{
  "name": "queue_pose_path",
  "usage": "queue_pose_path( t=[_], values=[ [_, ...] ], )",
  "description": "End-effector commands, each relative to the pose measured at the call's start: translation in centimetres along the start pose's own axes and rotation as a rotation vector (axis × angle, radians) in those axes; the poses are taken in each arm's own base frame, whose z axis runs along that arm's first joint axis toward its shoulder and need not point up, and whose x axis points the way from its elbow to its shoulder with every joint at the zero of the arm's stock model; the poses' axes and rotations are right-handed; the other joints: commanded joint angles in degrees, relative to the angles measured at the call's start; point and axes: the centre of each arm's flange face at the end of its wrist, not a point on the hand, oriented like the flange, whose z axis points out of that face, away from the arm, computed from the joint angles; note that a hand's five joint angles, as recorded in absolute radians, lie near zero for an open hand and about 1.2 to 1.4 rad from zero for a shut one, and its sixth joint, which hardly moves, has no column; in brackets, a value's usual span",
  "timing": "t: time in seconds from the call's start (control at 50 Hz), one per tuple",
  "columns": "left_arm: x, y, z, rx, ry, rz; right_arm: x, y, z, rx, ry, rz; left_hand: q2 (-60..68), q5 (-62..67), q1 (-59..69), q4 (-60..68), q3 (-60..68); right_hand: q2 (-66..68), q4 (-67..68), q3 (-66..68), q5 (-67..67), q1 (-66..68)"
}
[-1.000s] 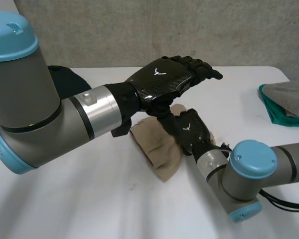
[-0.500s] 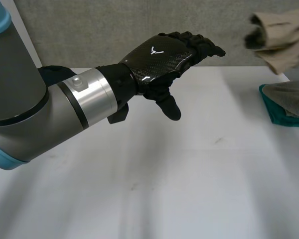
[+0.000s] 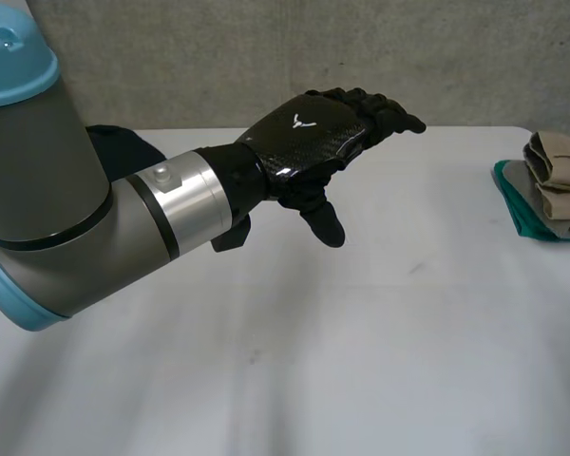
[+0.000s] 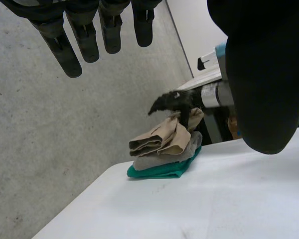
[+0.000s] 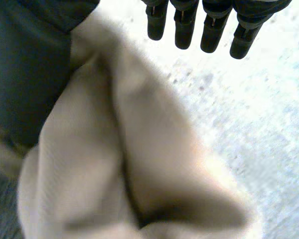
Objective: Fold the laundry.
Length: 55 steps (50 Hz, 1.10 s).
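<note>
Beige cloth (image 4: 159, 142) lies atop grey cloth (image 4: 159, 160) and green cloth (image 4: 162, 171).

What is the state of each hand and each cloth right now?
left hand, open, holding nothing, above the table.
right hand, open, fingers straight, over the beige cloth.
beige cloth, folded, on top of the stack.
grey cloth, folded, under the beige cloth.
green cloth, folded, bottom of the stack, on the table.
</note>
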Motion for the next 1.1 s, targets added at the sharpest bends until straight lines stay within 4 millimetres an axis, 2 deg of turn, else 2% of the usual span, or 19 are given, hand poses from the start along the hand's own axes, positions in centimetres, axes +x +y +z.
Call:
queue_pose_path(
  t=[0.02, 0.12, 0.18, 0.3, 0.38, 0.4, 0.48, 0.54, 0.56, 0.58, 0.62, 0.64, 0.72, 0.78, 0.8, 0.96, 1.04, 1.08, 1.1],
  values=[
    [0.7, -0.3, -0.1, 0.006, 0.013, 0.003, 3.0, -7.3, -3.2, -0.001, -0.002, 0.016, -2.0, -2.7, -0.7, -1.4, -1.2, -2.3, -2.2, -2.1, -2.7, -3.1],
    [0.7, -0.4, -0.2, 0.006, 0.012, 0.003, 6.3, -9.6, -5.6, -0.125, 0.058, 0.02, -2.0, -2.7, -0.7, -1.4, -1.2, -2.3, -2.2, -2.1, -2.7, -3.1],
    [0.7, -0.6, -0.2, 0.011, 0.012, 0.005, 10.1, -11.0, -6.8, -0.222, 0.2, -0.087, -2.0, -2.7, -0.7, -1.4, -1.2, -2.3, -2.2, -2.1, -2.7, -3.1],
    [0.2, -2.2, -0.1, 0.062, -0.021, 0.013, 13.6, -15.6, -6.7, -0.214, 0.46, -0.338, -2.0, -2.7, -0.7, -1.4, -1.2, -2.3, -2.2, -2.1, -2.7, -3.1],
    [-1.7, -5.2, -0.1, 0.168, -0.159, 0.002, 8.3, -21.1, -4.6, 0.065, 0.402, -0.304, -2.0, -2.7, -0.7, -1.4, -1.2, -2.3, -2.2, -2.1, -2.7, -3.1],
    [-2.2, -6.0, -0.2, 0.198, -0.197, 0.002, 5.8, -23.1, -4.4, 0.169, 0.349, -0.258, -2.0, -2.7, -0.7, -1.4, -1.2, -2.3, -2.2, -2.1, -2.7, -3.1],
    [-6.2, -9.1, -1.9, 0.326, -0.467, 0.024, 0.3, -25.8, -6.1, 0.334, 0.18, -0.167, -2.0, -2.7, -0.7, -1.4, -1.2, -2.3, -2.2, -2.1, -2.7, -3.1],
    [-12.5, -8.8, -4.7, 0.318, -0.761, 0.078, -3.4, -26.3, -7.7, 0.397, 0.053, -0.129, -2.0, -2.7, -0.7, -1.4, -1.2, -2.3, -2.2, -2.1, -2.7, -3.1],
    [-14.0, -8.4, -5.5, 0.3, -0.827, 0.1, -6.1, -26.2, -8.9, 0.423, -0.036, -0.109, -2.0, -2.7, -0.7, -1.4, -1.2, -2.3, -2.2, -2.1, -2.7, -3.1],
    [-16.5, -7.6, -6.9, 0.243, -0.921, 0.166, -7.5, -25.8, -9.6, 0.419, -0.08, -0.1, -2.0, -2.7, -0.7, -1.4, -1.2, -2.3, -2.2, -2.1, -2.7, -3.1],
    [-18.5, -6.2, -7.6, 0.166, -0.971, 0.229, -10.2, -24.8, -10.8, 0.406, -0.157, -0.082, -2.0, -2.7, -0.7, -1.4, -1.2, -2.3, -2.2, -2.1, -2.7, -3.1],
    [-19.6, -5.0, -7.8, 0.113, -0.994, 0.263, -13.1, -24.0, -12.2, 0.388, -0.24, -0.058, -2.0, -2.7, -0.7, -1.4, -1.2, -2.3, -2.2, -2.1, -2.7, -3.1],
    [-26.2, 3.7, -8.8, -0.231, -1.071, 0.463, -18.3, -21.4, -15.7, 0.301, -0.393, -0.023, -2.0, -2.7, -0.7, -1.4, -1.2, -2.3, -2.2, -2.1, -2.7, -3.1],
    [-29.7, 7.9, -9.7, -0.342, -1.102, 0.56, -20.2, -19.3, -17.6, 0.236, -0.455, -0.029, -2.0, -2.7, -0.7, -1.4, -1.2, -2.3, -2.2, -2.1, -2.7, -3.1],
    [-32.1, 11.8, -10.5, -0.417, -1.116, 0.617, -20.5, -18.7, -17.9, 0.219, -0.463, -0.034, -2.0, -2.7, -0.7, -1.4, -1.2, -2.3, -2.2, -2.1, -2.7, -3.1],
    [-37.7, 23.8, -11.6, -0.462, -1.1, 0.791, -21.8, -15.5, -20.1, 0.124, -0.515, -0.095, -2.0, -2.7, -0.7, -1.4, -1.2, -2.3, -2.2, -2.1, -2.7, -3.1],
    [-39.0, 26.5, -12.3, -0.459, -1.106, 0.799, -21.9, -14.4, -20.7, 0.091, -0.525, -0.111, 1.4, 0.7, 2.7, 1.9, 2.1, -2.3, -2.2, -2.1, -2.7, -3.1],
    [-39.2, 26.4, -12.4, -0.449, -1.113, 0.805, -22.0, -14.2, -20.9, 0.082, -0.53, -0.11, 21.1, 20.5, 22.5, 21.7, 21.9, -2.3, -2.2, -2.1, -2.7, -3.1],
    [-39.2, 26.3, -12.2, -0.438, -1.115, 0.807, -22.1, -13.9, -21.1, 0.071, -0.535, -0.108, 40.2, 39.5, 41.6, 40.8, 41.0, -2.3, -2.2, -2.1, -2.7, -3.1]
  ],
)
